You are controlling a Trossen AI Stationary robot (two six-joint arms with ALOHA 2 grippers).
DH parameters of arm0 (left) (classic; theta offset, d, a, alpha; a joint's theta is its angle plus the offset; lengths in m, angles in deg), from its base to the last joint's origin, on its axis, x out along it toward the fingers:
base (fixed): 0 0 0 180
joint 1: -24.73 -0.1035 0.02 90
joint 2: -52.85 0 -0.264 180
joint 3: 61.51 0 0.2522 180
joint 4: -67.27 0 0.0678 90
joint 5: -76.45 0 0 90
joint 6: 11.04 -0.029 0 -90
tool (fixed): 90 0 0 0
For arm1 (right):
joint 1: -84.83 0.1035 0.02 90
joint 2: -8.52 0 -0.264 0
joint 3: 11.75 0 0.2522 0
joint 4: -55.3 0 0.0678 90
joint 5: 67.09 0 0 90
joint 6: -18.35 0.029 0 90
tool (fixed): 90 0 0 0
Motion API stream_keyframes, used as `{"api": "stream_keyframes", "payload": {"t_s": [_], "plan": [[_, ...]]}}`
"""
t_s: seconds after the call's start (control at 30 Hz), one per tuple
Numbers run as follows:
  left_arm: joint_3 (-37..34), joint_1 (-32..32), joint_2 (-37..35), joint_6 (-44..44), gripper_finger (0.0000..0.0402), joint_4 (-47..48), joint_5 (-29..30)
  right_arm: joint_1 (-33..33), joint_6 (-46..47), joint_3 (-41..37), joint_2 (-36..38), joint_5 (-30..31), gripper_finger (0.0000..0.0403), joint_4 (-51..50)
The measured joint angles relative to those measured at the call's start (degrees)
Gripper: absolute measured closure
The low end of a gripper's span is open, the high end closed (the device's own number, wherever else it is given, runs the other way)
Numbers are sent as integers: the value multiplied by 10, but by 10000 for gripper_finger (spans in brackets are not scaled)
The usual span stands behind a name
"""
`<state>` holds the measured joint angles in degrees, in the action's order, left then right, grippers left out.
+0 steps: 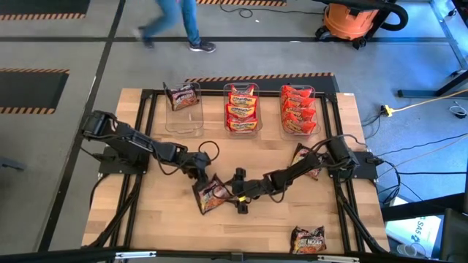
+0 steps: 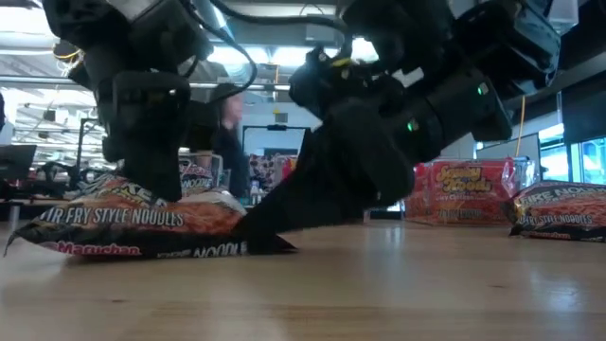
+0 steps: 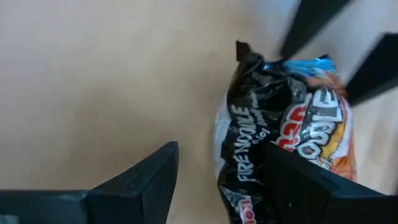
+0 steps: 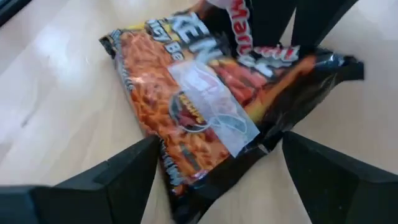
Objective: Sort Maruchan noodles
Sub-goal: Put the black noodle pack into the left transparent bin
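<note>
A dark brown-black noodle packet (image 1: 213, 194) lies flat on the table's middle; it also shows in the low view (image 2: 133, 223). My left gripper (image 1: 199, 175) is open above the packet's far-left end, with one finger over the packet and the other over bare wood (image 3: 217, 155). My right gripper (image 1: 238, 196) is open and comes low from the right. Its fingers stand on either side of the packet's near-right end (image 4: 217, 146). My left gripper points down from above. One finger (image 3: 292, 180) stands on the packet's top near its crimped black end (image 3: 249, 124), while the other finger is off the packet. The packet lies flat on the table. My right gripper slants down from the table's right, its fingertips at the table by the packet's edge (image 2: 270, 237). I cannot tell whether they touch the packet.
Three clear bins stand at the far edge, one holding a dark packet (image 1: 183, 96), one orange-yellow packets (image 1: 242, 107) and one red packets (image 1: 297, 109). A dark packet (image 1: 306, 159) lies by the right arm and another (image 1: 308, 239) near the front edge. A person (image 1: 175, 22) walks beyond the table.
</note>
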<state>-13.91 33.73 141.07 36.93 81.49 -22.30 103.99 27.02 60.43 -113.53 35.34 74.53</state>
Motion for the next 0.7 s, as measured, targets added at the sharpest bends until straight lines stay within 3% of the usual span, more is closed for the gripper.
{"api": "stream_keyframes", "payload": {"t_s": [0.23,0.4,0.7], "plan": [[0,-6,26,0,175,-67,-96,0,1,2,-22,-1,82,11],[-1,-13,27,4,175,-97,-215,0,-3,2,-23,4,82,10],[-1,-17,26,30,175,-96,-277,0,-4,2,-24,5,82,8]]}}
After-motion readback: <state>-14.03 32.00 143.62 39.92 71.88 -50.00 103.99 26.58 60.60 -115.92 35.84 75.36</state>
